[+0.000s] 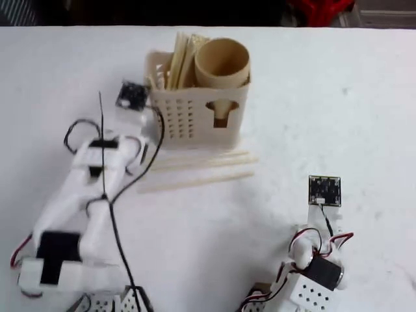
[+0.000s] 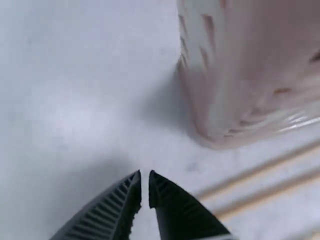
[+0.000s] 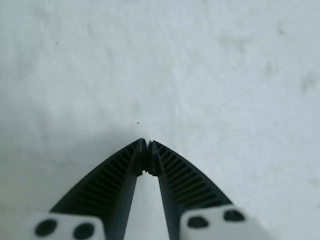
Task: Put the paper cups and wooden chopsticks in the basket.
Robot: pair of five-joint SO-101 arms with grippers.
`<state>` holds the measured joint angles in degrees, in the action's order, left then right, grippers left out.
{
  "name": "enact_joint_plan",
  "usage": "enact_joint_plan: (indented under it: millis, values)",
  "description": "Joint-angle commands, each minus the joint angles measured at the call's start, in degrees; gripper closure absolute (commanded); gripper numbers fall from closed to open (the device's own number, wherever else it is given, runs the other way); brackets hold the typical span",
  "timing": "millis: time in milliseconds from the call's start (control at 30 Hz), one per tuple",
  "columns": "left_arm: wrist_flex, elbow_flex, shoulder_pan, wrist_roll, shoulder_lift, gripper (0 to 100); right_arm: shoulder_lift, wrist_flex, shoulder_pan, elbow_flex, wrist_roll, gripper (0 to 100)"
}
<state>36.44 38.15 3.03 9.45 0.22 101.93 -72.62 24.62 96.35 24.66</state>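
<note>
Two arms stand on the white surface (image 1: 338, 117): the left arm (image 1: 97, 175) ends beside the basket, the right arm (image 1: 315, 273) well apart from it. One pale slotted basket (image 1: 195, 117) holds one visible paper cup (image 1: 222, 63) and a bundle of wooden chopsticks (image 1: 182, 55), too tightly packed to count. About three more loose chopsticks (image 1: 195, 170) lie just before the basket, blurring together. The left end effector (image 2: 145, 186) is parted by a thin slit, empty; the right end effector (image 3: 146, 150) has its tips touching, empty.
</note>
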Motion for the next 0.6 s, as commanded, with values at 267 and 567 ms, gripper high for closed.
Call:
enact_joint_plan:
  millis: [267, 567]
  values:
    - [12.7, -12.2, -0.6, -2.2, 10.9, 95, 1.0, -0.1, 0.3, 0.5, -0.4, 98.1]
    - [9.1, -8.2, 1.1, -2.4, 7.3, 96, 1.0, -0.1, 0.3, 0.5, -0.4, 98.1]
